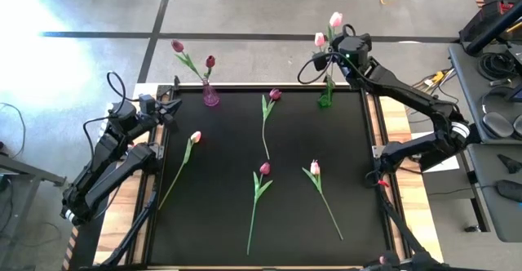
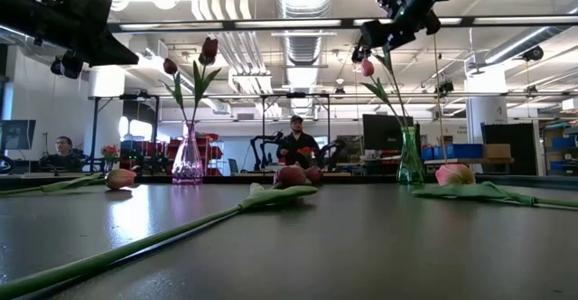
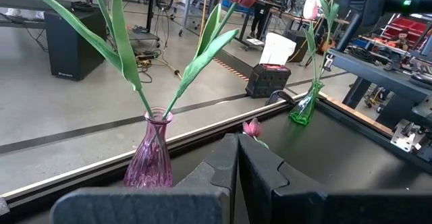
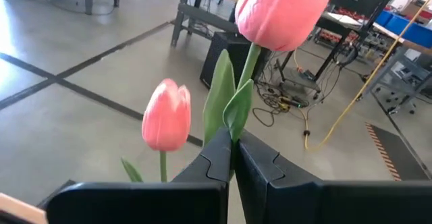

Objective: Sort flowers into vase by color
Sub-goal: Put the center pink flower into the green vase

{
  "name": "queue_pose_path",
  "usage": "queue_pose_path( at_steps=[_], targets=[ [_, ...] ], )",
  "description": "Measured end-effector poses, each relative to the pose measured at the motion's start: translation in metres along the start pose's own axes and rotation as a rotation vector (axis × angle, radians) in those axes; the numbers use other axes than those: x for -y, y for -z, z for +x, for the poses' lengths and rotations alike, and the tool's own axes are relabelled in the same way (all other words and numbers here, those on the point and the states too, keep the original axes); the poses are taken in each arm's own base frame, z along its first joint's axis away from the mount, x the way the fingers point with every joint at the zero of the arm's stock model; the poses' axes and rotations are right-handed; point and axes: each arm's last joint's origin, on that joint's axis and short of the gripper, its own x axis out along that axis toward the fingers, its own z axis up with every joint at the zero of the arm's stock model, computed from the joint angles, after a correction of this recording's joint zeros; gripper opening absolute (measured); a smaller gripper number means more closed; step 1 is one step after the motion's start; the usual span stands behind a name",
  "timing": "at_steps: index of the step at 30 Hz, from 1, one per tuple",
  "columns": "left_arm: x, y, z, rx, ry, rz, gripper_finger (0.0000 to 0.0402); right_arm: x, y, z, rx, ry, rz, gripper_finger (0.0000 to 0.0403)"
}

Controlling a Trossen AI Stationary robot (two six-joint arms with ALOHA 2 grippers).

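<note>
A purple vase point(image 1: 210, 97) at the far left of the black table holds two dark magenta tulips point(image 1: 178, 46). A green vase point(image 1: 325, 99) at the far right holds a pale pink tulip point(image 4: 167, 116). My right gripper point(image 1: 330, 59) hangs above the green vase, shut on a second pale pink tulip point(image 4: 283, 8). My left gripper point(image 3: 237, 158) is shut and holds nothing. It waits near the table's left edge, pointing at the purple vase point(image 3: 148, 160). Four more flowers lie flat on the table. My right gripper pinches the pale pink tulip between its two fingers, on the stem and upper leaves point(image 4: 236, 119) a little below the head. The fingers come in about level, across the stem. The tulip stands upright with its head above the fingers. The gripper hides its lower stem.
Loose on the table lie a pale pink tulip point(image 1: 195, 137) at the left and a magenta one point(image 1: 275, 95) far in the middle. Nearer lie another magenta tulip point(image 1: 264, 169) and another pale pink one point(image 1: 315, 167). People sit in the room beyond point(image 2: 296, 142).
</note>
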Motion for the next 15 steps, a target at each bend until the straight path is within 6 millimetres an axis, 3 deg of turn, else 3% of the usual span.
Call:
queue_pose_path(
  at_steps=[15],
  targets=[
    [0.0, 0.0, 0.0, 0.001, 0.0, 0.0, 0.0, -0.009, 0.051, 0.005, -0.091, 0.032, -0.001, 0.0009]
  ],
)
